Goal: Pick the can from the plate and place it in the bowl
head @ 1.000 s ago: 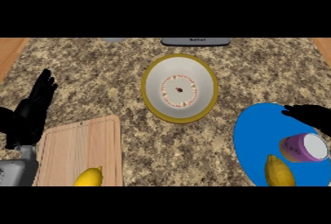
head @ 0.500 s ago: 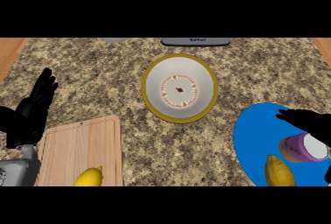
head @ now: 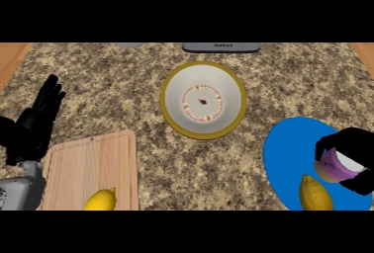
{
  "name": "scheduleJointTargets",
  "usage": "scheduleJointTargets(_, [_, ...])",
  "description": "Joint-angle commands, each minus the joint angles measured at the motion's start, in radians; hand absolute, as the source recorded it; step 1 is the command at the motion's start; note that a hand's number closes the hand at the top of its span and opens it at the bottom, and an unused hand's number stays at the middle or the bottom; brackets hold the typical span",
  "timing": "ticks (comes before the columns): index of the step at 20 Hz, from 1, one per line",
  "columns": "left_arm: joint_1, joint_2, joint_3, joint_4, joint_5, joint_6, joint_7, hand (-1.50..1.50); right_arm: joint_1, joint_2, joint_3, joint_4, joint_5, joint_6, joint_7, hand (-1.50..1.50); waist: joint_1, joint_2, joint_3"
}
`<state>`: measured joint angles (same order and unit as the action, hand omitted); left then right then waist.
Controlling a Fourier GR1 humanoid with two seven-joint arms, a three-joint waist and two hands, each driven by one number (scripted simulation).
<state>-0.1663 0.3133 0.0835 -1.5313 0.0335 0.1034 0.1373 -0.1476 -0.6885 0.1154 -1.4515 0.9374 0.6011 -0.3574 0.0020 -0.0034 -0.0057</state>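
One risk I see: my right robot hand [head: 349,148], fingers curled round the purple can [head: 337,165] on the blue plate [head: 286,148], may nudge the adjacent lemon [head: 315,193].

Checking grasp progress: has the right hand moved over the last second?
Yes. The right hand has come down over the can on the blue plate.
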Motion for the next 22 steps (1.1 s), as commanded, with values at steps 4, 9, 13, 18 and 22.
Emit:
scheduleJointTargets(4, [0.050,-0.005,0.032,0.000,0.003,-0.034,-0.051,0.00,-0.038,0.129,0.037,0.102,0.060,-0.068,-0.007,1.50,0.004,0.004,0.006])
scheduleJointTargets(9, [-0.023,-0.057,-0.001,0.036,-0.045,0.016,-0.017,0.00,-0.024,0.101,-0.026,0.169,0.081,-0.197,-0.101,1.50,-0.001,0.005,0.006])
scheduleJointTargets(13, [-0.002,-0.029,0.010,0.006,-0.023,-0.023,-0.010,0.00,-0.125,0.390,0.025,-0.024,0.109,-0.072,0.327,1.50,0.013,0.002,0.004])
scheduleJointTargets(18, [-0.025,-0.031,-0.008,0.007,-0.031,-0.030,-0.011,0.00,-0.184,0.668,0.094,-0.008,0.198,-0.125,0.612,1.50,0.079,0.011,0.001])
scheduleJointTargets(22, [-0.033,-0.036,-0.028,0.010,-0.025,-0.051,-0.008,0.00,-0.297,0.683,0.190,-0.011,0.207,-0.198,0.861,1.50,0.113,0.006,0.002])
